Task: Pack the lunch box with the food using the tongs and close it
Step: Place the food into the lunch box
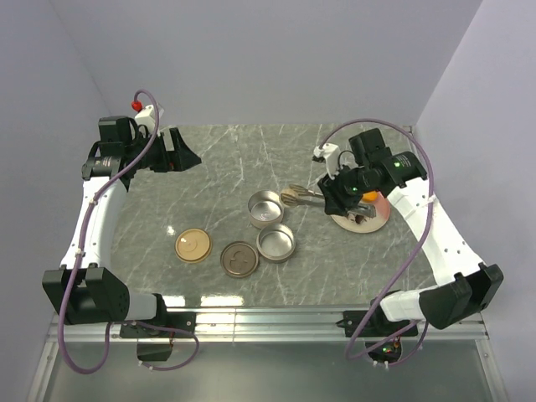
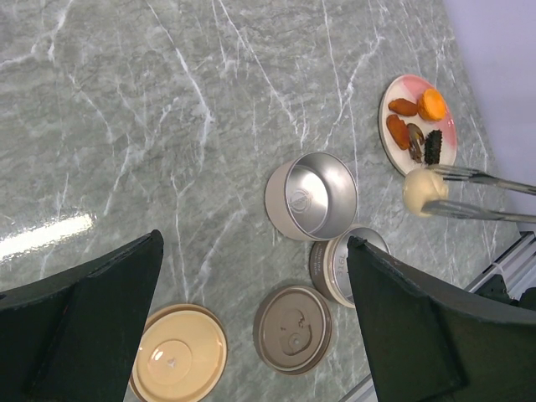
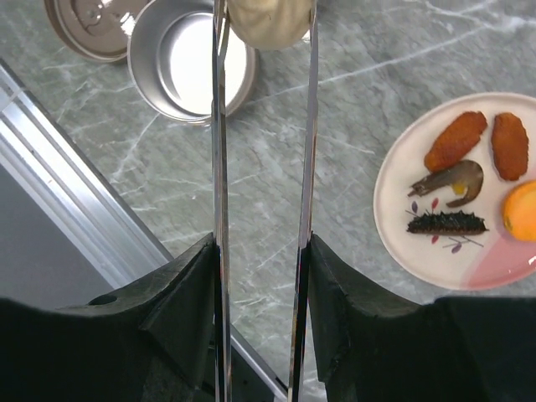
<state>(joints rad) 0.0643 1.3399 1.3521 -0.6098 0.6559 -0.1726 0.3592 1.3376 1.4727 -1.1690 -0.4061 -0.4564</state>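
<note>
Here right gripper (image 3: pixel 260 251) clamps tongs (image 3: pixel 220 151), pale piece (image 3: pixel 268 21) pinched beyond.

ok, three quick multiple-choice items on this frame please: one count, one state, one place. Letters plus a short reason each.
1. Food pieces on the plate? A) three B) five C) seven
2. The two tins are: A) both lidded B) one lidded C) both open
3. The pale round piece is: A) on the plate B) at the tips of the tongs C) inside a tin

1 B: two reddish-brown pieces, a prawn-like one, a dark one, an orange chunk.
2 C: the tan lid and brown lid lie flat on the table beside them.
3 B: it is pinched there, off the plate and outside both tins.
</note>
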